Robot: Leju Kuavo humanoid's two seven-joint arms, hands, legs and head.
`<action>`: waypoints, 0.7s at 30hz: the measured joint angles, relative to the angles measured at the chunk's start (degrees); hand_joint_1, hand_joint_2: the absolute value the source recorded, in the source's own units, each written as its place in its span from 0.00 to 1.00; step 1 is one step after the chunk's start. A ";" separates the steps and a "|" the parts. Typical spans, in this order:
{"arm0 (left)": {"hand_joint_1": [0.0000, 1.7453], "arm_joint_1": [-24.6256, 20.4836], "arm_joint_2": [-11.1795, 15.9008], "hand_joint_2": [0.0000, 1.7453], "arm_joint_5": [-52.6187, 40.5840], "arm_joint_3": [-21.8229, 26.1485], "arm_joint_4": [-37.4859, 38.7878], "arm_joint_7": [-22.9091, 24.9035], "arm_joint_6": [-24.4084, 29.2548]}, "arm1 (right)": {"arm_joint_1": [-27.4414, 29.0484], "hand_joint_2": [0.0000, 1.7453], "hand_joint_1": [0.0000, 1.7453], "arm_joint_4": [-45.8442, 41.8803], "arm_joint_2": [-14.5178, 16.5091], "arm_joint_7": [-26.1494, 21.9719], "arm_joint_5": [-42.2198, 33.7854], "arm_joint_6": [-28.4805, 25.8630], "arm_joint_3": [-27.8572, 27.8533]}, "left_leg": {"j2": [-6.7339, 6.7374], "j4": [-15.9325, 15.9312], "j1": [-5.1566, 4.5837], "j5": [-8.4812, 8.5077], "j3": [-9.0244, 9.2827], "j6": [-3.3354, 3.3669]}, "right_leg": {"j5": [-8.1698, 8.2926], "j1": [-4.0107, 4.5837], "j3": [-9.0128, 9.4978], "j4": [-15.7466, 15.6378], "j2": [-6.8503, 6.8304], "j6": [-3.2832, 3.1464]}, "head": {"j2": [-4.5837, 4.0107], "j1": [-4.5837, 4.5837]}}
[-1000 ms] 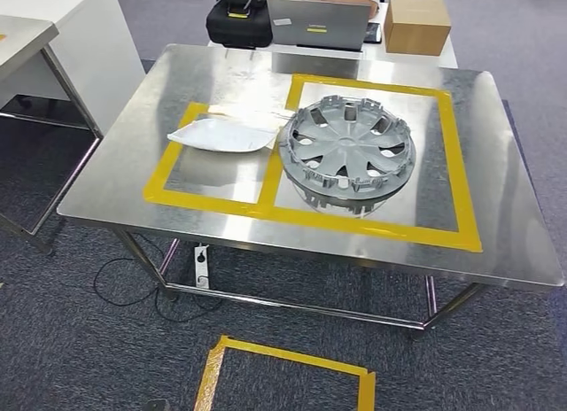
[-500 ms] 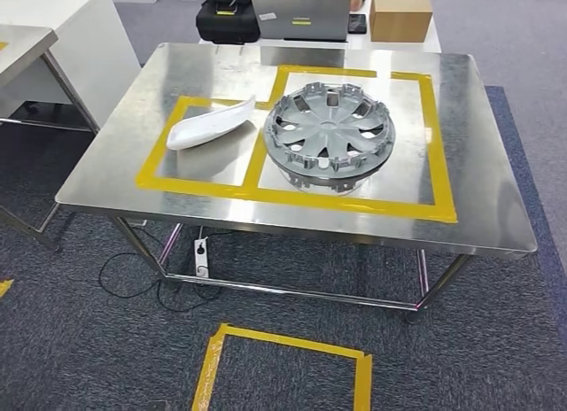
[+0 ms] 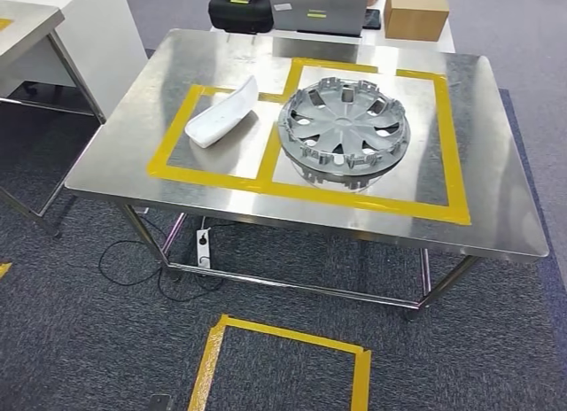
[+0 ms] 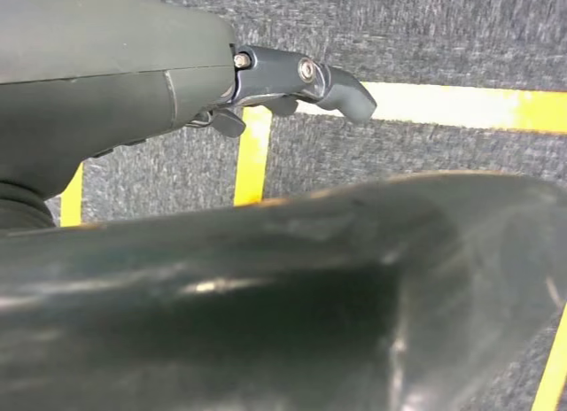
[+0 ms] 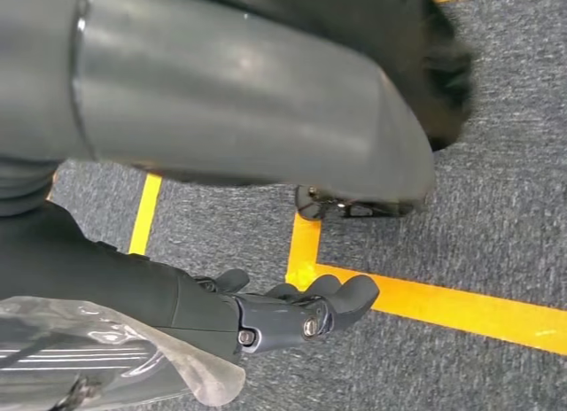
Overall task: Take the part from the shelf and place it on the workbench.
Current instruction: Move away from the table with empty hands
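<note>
Steel bench already carries a grey wheel cover and a white part inside yellow tape squares; placing looks done. Left hand and right hand hang empty, fingers loosely curled.

Cardboard box cut off by top edge.
</note>
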 joint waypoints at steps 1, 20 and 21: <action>0.00 0.02 0.00 0.00 -0.04 0.00 0.00 0.00 -0.02 | -0.07 0.00 0.00 0.34 -0.18 0.02 0.05 0.00 0.00 | 0.02 0.13 0.01 -0.01 -0.08 -0.01 | -0.67 -0.15 -1.69 3.21 0.01 0.24 | 0.00 0.01; 0.00 -0.65 0.44 0.00 -2.63 -0.31 0.05 1.86 -0.72 | -1.83 0.00 0.00 4.98 -2.54 7.73 9.80 0.28 5.31 | -0.28 10.65 0.38 -6.37 -1.34 -2.87 | 10.11 -0.58 0.78 -10.31 -0.20 -2.06 | 0.00 -0.60; 0.00 -0.85 0.45 0.00 -2.65 -0.31 0.05 1.80 -0.74 | -1.89 0.00 0.00 5.04 -2.56 7.77 9.83 0.27 5.51 | -0.29 6.51 0.27 -5.11 0.90 -2.52 | 10.39 -0.45 0.51 -10.22 -0.17 -1.93 | 0.00 -0.60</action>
